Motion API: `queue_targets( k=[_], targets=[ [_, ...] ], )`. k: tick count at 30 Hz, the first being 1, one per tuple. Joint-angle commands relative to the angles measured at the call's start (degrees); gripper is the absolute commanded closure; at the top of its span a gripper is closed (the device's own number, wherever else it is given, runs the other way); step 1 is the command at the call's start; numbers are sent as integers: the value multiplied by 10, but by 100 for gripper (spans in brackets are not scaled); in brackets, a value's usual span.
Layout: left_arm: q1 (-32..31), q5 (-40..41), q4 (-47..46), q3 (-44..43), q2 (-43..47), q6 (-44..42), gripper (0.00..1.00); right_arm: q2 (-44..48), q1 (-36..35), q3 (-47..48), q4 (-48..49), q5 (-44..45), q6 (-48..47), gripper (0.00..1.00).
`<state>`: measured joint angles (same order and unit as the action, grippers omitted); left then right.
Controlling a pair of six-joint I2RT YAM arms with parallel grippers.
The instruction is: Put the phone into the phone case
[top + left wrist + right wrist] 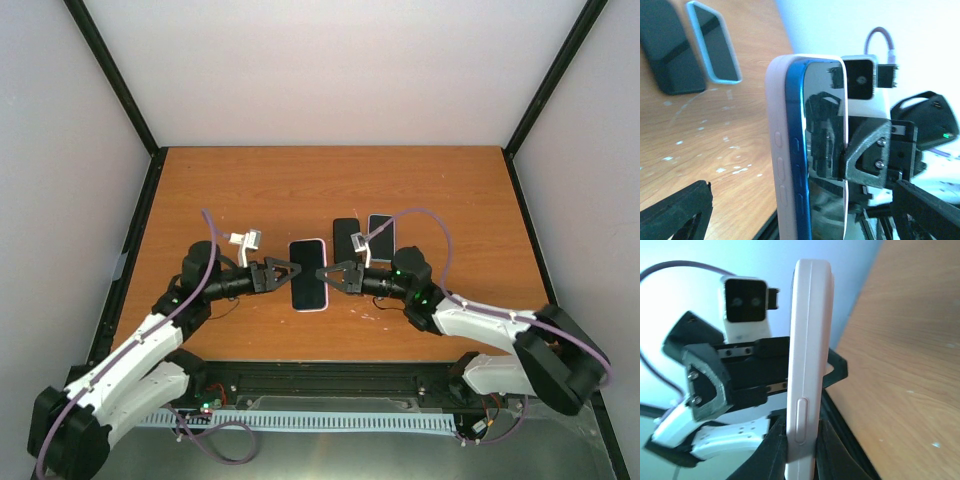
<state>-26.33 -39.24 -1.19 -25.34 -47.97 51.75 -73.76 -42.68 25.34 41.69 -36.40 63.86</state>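
Blue phone (802,150) is seen partly seated in pale pink case (309,274), held at counter (250,180) centre. Case edge is pinched by right tool (333,275); left tool (283,275) gapes at 9 o'clock. Pressing phone flush is judged next.

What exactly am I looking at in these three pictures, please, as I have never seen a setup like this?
Two robot arms are bolted at the near edge of a wooden table. The overhead picture shows both; the other two come from cameras on their wrists. The left gripper and right gripper meet from opposite sides at a phone in a pale case. The left wrist view shows the blue phone partly seated in the case; the right wrist view shows the case's edge gripped by that gripper. Farther back lie a dark phone and another light-cased phone.
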Motion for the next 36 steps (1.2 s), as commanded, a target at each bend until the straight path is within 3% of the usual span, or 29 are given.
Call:
queue_targets(
  k=[1,7,9,13,18,23,29,36],
  targets=[
    [7,-77,-27,-43,51,-14,3,70,3,6,32,-54,-13,92],
    [7,-150,-189,-12,98,55,14,109,3,6,75,-82,41,92],
    [7,-157,-279,13,110,109,19,111,2,-2,119,-88,65,91],
    [7,-159,-354,37,108,151,27,88,1,-17,223,-110,120,91],
    [7,-155,-362,40,94,158,29,50,-1,-35,347,-113,183,91],
    [7,-151,-368,42,80,159,32,41,-6,-40,354,-111,183,91],
    [7,-127,-375,59,73,158,48,35,-11,-40,366,-115,188,90],
    [7,-128,-427,65,53,168,52,14,-40,-22,344,-108,174,91]
  ],
)
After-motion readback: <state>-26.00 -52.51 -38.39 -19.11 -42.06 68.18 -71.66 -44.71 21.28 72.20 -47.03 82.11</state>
